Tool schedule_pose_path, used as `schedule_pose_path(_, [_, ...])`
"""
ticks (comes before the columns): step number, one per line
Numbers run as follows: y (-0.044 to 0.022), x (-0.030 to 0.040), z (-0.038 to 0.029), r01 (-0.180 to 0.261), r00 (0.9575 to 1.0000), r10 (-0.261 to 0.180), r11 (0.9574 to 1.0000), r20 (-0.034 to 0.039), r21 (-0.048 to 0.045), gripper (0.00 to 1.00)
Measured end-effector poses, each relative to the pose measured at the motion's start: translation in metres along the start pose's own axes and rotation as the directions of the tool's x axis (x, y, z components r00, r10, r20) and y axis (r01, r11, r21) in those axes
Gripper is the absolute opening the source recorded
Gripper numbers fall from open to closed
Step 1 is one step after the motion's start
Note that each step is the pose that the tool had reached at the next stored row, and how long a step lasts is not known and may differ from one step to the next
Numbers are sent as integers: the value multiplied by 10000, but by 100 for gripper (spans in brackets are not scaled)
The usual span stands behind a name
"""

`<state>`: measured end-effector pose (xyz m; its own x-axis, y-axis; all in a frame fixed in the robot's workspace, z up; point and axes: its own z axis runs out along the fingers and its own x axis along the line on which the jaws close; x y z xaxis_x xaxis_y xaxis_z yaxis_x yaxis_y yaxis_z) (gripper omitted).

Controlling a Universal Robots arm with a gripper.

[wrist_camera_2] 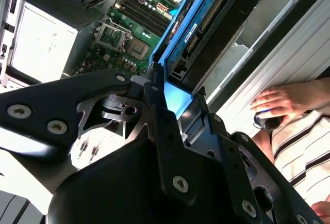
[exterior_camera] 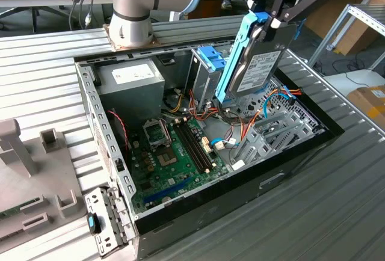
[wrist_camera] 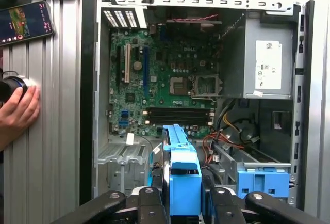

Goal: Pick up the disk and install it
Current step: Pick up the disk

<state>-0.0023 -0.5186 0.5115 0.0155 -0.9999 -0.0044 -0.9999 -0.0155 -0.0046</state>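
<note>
Above the open computer case (exterior_camera: 274,177), the tool (exterior_camera: 272,20) clamps the tilted disk (exterior_camera: 257,71)

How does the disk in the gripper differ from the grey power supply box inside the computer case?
The disk hangs tilted on edge above the case, clamped by the gripper; the power supply sits in its corner. The disk is a thin slab; the power supply a bulkier box. The disk has a blue frame; the power supply is plain grey. Both carry a white label.
</note>
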Motion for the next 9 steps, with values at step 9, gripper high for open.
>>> schedule_pose_path(9, [-74, 279, 9, -9, 10000, 9, 10000, 0, 0, 37])
